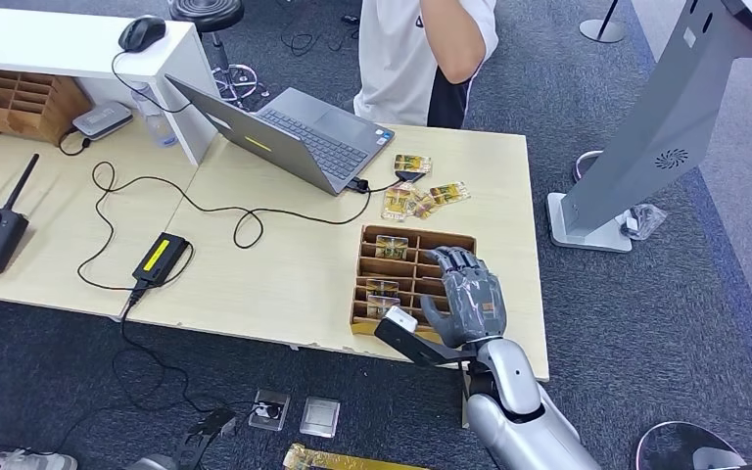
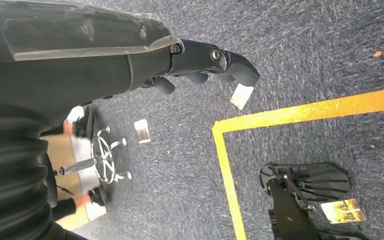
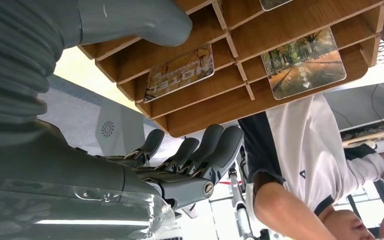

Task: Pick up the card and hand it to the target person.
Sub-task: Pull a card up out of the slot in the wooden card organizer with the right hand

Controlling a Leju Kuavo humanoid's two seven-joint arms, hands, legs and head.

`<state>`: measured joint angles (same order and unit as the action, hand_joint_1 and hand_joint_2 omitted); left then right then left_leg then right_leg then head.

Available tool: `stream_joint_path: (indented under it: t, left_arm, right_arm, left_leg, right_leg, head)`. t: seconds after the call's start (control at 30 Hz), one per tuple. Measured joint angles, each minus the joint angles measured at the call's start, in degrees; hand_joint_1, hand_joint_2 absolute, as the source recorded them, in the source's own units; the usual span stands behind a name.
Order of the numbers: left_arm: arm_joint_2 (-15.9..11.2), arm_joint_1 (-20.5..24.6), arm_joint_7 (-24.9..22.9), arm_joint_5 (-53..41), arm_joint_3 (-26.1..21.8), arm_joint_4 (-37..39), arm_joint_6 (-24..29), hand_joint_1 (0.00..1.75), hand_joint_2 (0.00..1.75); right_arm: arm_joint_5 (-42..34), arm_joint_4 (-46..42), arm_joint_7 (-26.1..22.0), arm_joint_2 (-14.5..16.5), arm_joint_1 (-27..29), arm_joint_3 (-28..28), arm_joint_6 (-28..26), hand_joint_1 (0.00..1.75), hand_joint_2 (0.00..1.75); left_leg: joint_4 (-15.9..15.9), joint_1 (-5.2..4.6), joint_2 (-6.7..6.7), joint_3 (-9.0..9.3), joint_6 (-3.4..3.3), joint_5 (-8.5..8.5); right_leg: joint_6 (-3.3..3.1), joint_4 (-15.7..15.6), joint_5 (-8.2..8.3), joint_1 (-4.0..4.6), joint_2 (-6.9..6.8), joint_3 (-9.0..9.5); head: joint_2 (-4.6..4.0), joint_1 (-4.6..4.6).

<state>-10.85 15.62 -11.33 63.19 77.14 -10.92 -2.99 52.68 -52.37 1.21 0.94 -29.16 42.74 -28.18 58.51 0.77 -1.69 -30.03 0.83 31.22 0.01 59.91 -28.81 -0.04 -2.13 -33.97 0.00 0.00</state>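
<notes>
Card [image 3: 181, 72] with autumn-tree print leans upright in a slot of the wooden compartment tray [image 1: 372, 238] on the bench [image 1: 274, 274]; a second like it [image 3: 302, 62] sits in a neighbouring slot, and loose cards [image 1: 421, 196] lie on the bench beyond the tray, near the laptop [image 1: 294, 132]. Right robot hand [image 1: 465, 294] hovers over the tray's right side, fingers [image 3: 215, 145] apart and lightly curled, thumb [image 3: 145, 22] held wide, holding nothing. Left robot hand [image 2: 205, 57] hangs by the robot's side above the carpet, fingers curled in, nothing visible in them. Judged step: reach and pinch, not yet in contact. To do it well: commit to one card, lower the thumb and a finger to opposite edges inside the slot, keep clear of the dividers, lift it out by an edge rather than pressing flat. Slot walls leave little room, so a slip is likely. Person in white shirt [image 1: 401, 59] stands at the bench's far side, the probable recipient
</notes>
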Motion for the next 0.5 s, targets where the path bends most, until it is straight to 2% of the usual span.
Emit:
stream_joint_path:
  t: [0.5]
  left_arm:
    - [0.1,0.0,-0.1,0.3,0.2,0.0,0.2,0.00,1.75]
  right_arm:
    - [-0.3,2.3,0.7,-0.3,-0.6,-0.9,0.1,0.65,1.75]
  left_leg:
    - [0.0,0.00,0.03,-0.01,0.00,-0.02]
  right_leg:
    - [0.00,0.0,0.01,0.00,-0.02,-0.01]
  head:
    - [0.00,0.00]
